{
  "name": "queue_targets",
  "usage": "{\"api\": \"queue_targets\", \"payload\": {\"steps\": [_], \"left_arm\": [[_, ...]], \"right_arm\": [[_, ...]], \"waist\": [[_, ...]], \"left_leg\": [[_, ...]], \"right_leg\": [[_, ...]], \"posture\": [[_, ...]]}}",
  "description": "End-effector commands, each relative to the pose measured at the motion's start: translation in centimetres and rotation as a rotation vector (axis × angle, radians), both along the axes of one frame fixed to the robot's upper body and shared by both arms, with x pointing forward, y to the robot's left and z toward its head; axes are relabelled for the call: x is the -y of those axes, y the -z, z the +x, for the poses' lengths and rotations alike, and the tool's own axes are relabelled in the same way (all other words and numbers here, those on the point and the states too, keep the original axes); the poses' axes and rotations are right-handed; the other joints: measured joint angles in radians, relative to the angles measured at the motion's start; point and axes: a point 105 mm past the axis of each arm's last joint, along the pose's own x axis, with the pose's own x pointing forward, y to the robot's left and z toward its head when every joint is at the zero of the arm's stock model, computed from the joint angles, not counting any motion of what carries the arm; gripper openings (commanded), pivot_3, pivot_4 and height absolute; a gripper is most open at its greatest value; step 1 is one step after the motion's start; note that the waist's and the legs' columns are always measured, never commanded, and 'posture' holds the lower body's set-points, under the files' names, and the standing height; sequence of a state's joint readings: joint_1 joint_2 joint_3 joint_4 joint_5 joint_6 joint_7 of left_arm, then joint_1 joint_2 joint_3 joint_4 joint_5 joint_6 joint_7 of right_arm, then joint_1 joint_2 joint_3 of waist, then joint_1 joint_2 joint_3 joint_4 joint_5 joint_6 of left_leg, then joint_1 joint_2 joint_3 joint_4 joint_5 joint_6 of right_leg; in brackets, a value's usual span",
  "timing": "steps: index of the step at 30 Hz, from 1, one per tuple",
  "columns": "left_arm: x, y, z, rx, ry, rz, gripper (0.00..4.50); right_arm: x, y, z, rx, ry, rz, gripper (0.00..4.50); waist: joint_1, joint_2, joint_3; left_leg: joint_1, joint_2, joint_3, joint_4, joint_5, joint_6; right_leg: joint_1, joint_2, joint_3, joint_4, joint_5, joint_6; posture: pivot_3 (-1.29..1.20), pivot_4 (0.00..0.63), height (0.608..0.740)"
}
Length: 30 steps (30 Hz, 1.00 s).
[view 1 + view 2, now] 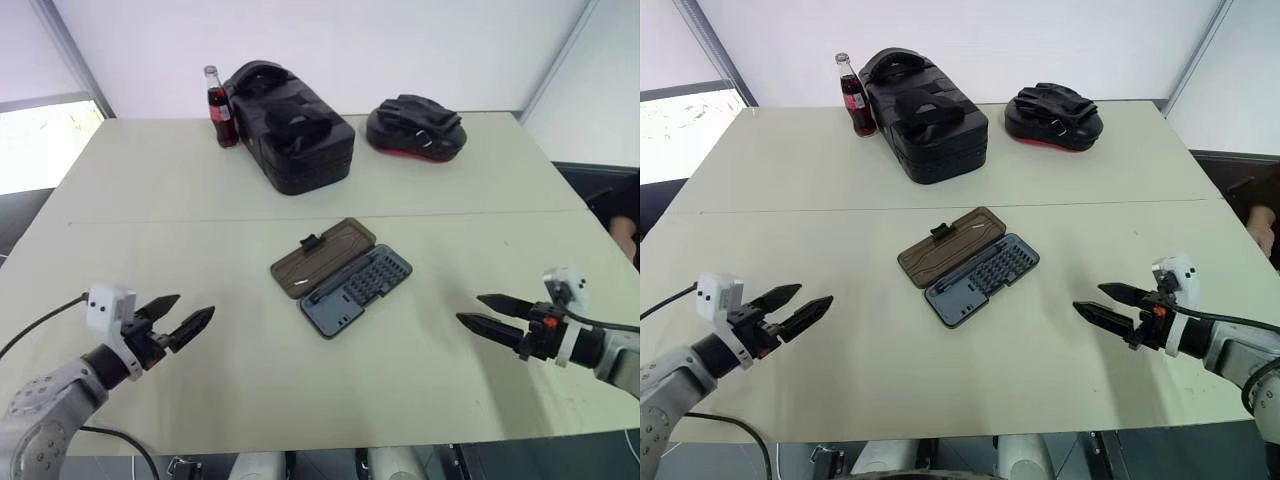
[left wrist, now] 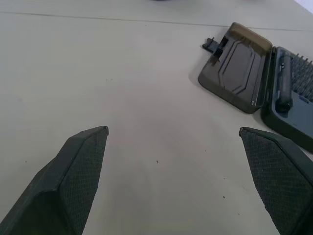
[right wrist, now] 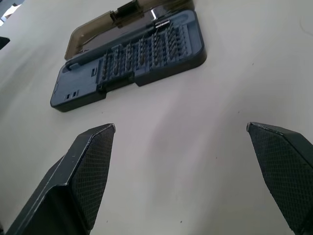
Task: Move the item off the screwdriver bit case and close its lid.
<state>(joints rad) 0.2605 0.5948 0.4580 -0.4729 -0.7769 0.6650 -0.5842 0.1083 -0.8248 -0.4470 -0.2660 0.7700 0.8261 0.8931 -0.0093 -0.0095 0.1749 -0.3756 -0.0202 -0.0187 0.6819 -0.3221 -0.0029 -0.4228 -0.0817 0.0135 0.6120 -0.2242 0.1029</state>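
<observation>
Smoky-brown plastic marks the lid (image 1: 322,257), which lies folded flat open on the table (image 1: 200,180), hinged to the far-left side of the dark grey-blue bit case (image 1: 357,292). The case sits near the middle of the table, well apart from both arms. The item, a thin whitish sliver (image 1: 302,287), seems to rest at the lid's near edge by the hinge, though it is too small to make out well.

The left gripper (image 1: 183,322) hovers over the near-left of the table with its fingers spread wide and nothing between them. The right gripper (image 1: 492,314) hovers at the near right, likewise spread and empty. Both point inward toward the case.

Nothing of the task looks begun. The risk lies in the sliver's size: broad fingertips may push it along the lid or into the rows of bits instead of pinching it. Closing the lid with the sliver still at the hinge would likely trap it and keep the latch (image 1: 309,242) from catching. A light case may also slide when nudged from one side.
</observation>
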Motion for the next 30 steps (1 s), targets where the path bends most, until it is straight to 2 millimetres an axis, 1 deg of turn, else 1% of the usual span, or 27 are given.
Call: {"api": "queue_targets", "payload": {"steps": [1, 6, 21, 26, 30], "left_arm": [[-0.6, -1.0, -0.1, 0.036, -0.018, 0.005, 4.48], [-0.6, -1.2, -0.4, 0.051, -0.039, -0.021, 4.48], [-0.7, -1.1, -0.2, 0.064, -0.066, -0.003, 4.48], [-0.7, -0.5, -0.2, 0.051, -0.06, -0.001, 4.48], [-0.8, -0.7, 0.0, 0.056, -0.063, 0.003, 4.48]], "right_arm": [[-0.6, -0.6, 0.2, 0.032, -0.019, 0.009, 4.5], [-0.8, 0.1, 0.2, 0.013, -0.025, 0.007, 4.5], [-1.0, 0.1, 1.0, 0.031, -0.028, -0.005, 4.5], [-1.1, 0.2, 1.5, 0.037, -0.037, -0.02, 4.5], [-0.9, 0.1, 1.6, 0.05, -0.032, -0.029, 4.5]], "waist": [[0.0, 0.0, 0.0], [-0.001, 0.0, 0.0], [0.0, 0.0, 0.0], [-0.001, 0.0, 0.001], [0.0, 0.0, 0.001]], "left_leg": [[0.0, 0.0, 0.0, 0.0, 0.0, 0.0], [0.0, 0.0, 0.0, 0.0, 0.0, 0.0], [0.0, 0.0, 0.0, 0.0, 0.0, 0.0], [0.0, 0.0, 0.0, 0.0, 0.0, 0.0], [0.0, 0.0, 0.0, 0.0, 0.0, 0.0]], "right_leg": [[0.0, 0.0, 0.0, 0.0, 0.0, 0.0], [0.0, 0.0, 0.0, 0.0, 0.0, 0.0], [0.0, 0.0, 0.0, 0.0, 0.0, 0.0], [0.0, 0.0, 0.0, 0.0, 0.0, 0.0], [0.0, 0.0, 0.0, 0.0, 0.0, 0.0]], "posture": [[0.0, 0.15, 0.74], [0.0, 0.15, 0.74], [0.0, 0.15, 0.74], [0.0, 0.15, 0.74], [0.0, 0.15, 0.74]]}}
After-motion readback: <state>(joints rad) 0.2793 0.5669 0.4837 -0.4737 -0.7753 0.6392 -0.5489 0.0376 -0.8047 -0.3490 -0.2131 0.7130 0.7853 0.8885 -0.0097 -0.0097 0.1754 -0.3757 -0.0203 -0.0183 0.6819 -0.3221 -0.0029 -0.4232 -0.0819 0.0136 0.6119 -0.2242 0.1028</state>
